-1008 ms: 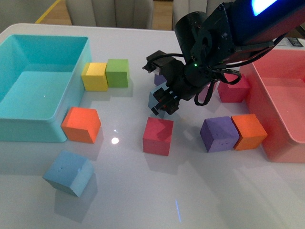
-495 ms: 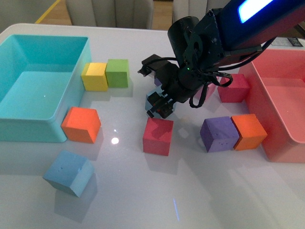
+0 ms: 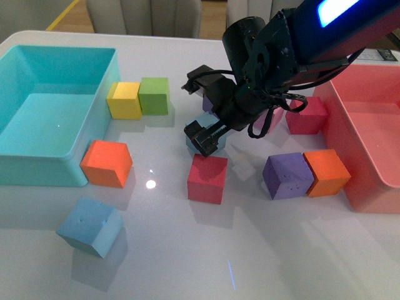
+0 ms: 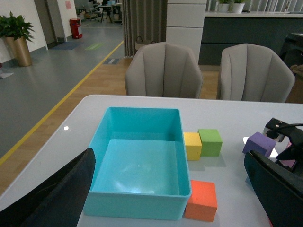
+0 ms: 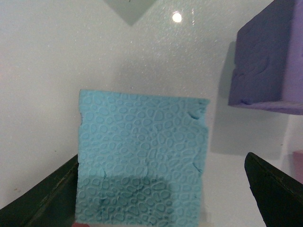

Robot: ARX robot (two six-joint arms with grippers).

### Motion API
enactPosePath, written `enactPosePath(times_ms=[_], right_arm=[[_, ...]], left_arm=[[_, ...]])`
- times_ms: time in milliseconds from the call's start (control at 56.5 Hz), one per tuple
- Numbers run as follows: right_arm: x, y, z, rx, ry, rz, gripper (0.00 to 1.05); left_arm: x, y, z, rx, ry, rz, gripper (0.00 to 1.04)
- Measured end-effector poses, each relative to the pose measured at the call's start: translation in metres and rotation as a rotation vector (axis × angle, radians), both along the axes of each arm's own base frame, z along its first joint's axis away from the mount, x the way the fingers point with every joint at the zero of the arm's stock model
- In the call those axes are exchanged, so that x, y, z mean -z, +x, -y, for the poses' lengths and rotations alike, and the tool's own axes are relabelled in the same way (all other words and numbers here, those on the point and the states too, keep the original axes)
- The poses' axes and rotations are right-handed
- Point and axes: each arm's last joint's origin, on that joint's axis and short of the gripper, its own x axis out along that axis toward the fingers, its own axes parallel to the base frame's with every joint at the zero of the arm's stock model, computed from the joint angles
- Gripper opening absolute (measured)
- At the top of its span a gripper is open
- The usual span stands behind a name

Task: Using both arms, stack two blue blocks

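The white worktop (image 3: 187,262) is full of colours. A big teal bin (image 3: 37,170) sits by the left edge and a pink bin (image 3: 361,181) by the right edge.

The black right arm (image 3: 281,50) reaches in from the far right corner to the middle of the worktop. Its tip points down over one blue block (image 5: 142,151), which looks to sit on the worktop near the middle. The right fingers (image 5: 42,201) are spread wide, one on each side of this block. One finger is just beside it and the other is well apart from it, so they do not pinch it.

The left fingers (image 4: 52,198) are spread wide too and hold nothing. They show only in the left wrist view, with the teal bin ahead of them.

The other blue block (image 3: 89,226) lies near the front edge on the left, turned a bit. It is well apart from the first one.

A red cube (image 3: 207,178) is just in front of the middle blue block. An orange cube (image 3: 107,163) is just beside the teal bin's near right corner. A yellow cube (image 3: 125,100) and a green cube (image 3: 154,95) touch side by side next to the teal bin. A purple cube (image 3: 287,175) touches a second orange cube (image 3: 326,172) near the pink bin.
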Motion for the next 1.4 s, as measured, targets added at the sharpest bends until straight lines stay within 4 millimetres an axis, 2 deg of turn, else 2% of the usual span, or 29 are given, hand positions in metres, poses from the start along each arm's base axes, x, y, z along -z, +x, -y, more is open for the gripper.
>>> enactPosePath(times_ms=[230, 425, 566, 655, 778, 814, 867, 920, 973, 1168, 1185, 1362, 1398], right_arm=[[-0.04, 0.001, 0.01, 0.003, 0.071, 0.089, 0.96], [-0.08, -0.013, 0.023, 0.004, 0.204, 0.168, 0.96], [-0.122, -0.036, 0.044, 0.026, 0.351, 0.282, 0.96], [-0.152, -0.059, 0.065, 0.065, 0.449, 0.39, 0.96], [-0.178, -0.093, 0.1, 0.153, 0.559, 0.504, 0.96], [-0.18, -0.099, 0.107, 0.172, 0.571, 0.518, 0.96], [-0.179, -0.108, 0.115, 0.309, 0.558, 0.618, 0.9], [-0.174, -0.121, 0.125, 0.498, 0.534, 0.761, 0.8], [-0.165, -0.136, 0.136, 0.612, 0.511, 0.817, 0.71], [-0.152, -0.186, 0.163, 0.651, 0.514, 0.836, 0.36], [-0.152, -0.187, 0.163, 0.651, 0.513, 0.837, 0.35], [-0.141, -0.222, 0.179, 0.659, 0.506, 0.823, 0.02], [-0.14, -0.228, 0.181, 0.657, 0.51, 0.823, 0.02]], left_arm=[[0.0, 0.0, 0.0, 0.0, 0.0, 0.0, 0.96], [0.0, 0.0, 0.0, 0.0, 0.0, 0.0, 0.96], [0.0, 0.0, 0.0, 0.0, 0.0, 0.0, 0.96], [0.0, 0.0, 0.0, 0.0, 0.0, 0.0, 0.96], [0.0, 0.0, 0.0, 0.0, 0.0, 0.0, 0.96], [0.0, 0.0, 0.0, 0.0, 0.0, 0.0, 0.96], [0.0, 0.0, 0.0, 0.0, 0.0, 0.0, 0.96], [0.0, 0.0, 0.0, 0.001, 0.0, 0.0, 0.96], [0.0, 0.0, 0.0, 0.0, 0.0, 0.0, 0.96], [0.0, 0.0, 0.0, 0.0, 0.0, 0.0, 0.96], [0.0, 0.0, 0.0, 0.0, 0.0, 0.0, 0.96], [0.0, 0.0, 0.0, 0.0, 0.0, 0.0, 0.96], [0.0, 0.0, 0.0, 0.0, 0.0, 0.0, 0.96]])
